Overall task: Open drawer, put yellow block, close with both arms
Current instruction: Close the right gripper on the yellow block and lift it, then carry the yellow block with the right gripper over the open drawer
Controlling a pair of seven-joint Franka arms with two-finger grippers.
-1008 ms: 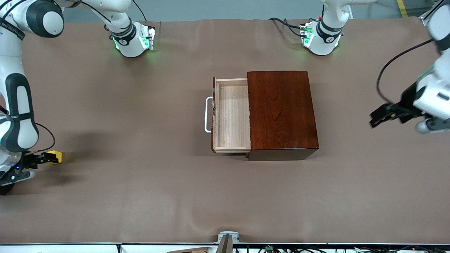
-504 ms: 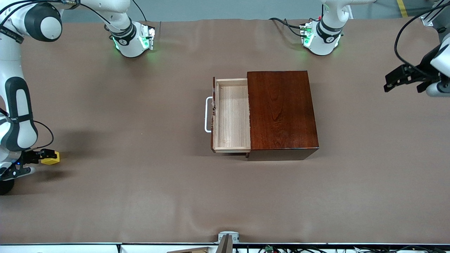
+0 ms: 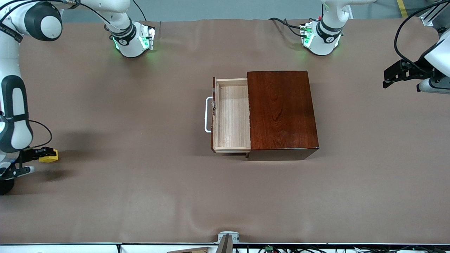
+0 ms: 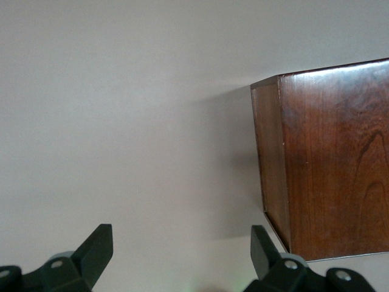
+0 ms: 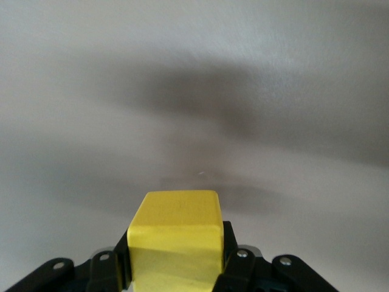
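Right gripper (image 3: 47, 154) low at the right arm's end of the table (image 3: 140, 196), fingers pinched on the yellow block (image 3: 49, 157), block's end sticking out past the fingertips (image 5: 237, 258). Bare tabletop between it and the drawer (image 3: 230, 116), nothing in the way. Drawer pulled out, tray bare, white handle (image 3: 208, 114) facing the right gripper. Cabinet (image 3: 281, 110) mid-table. Left gripper (image 3: 393, 75) raised over the left arm's end, fingers (image 4: 97, 246) spread wide, holding nothing, cabinet corner (image 4: 328, 164) ahead of it.
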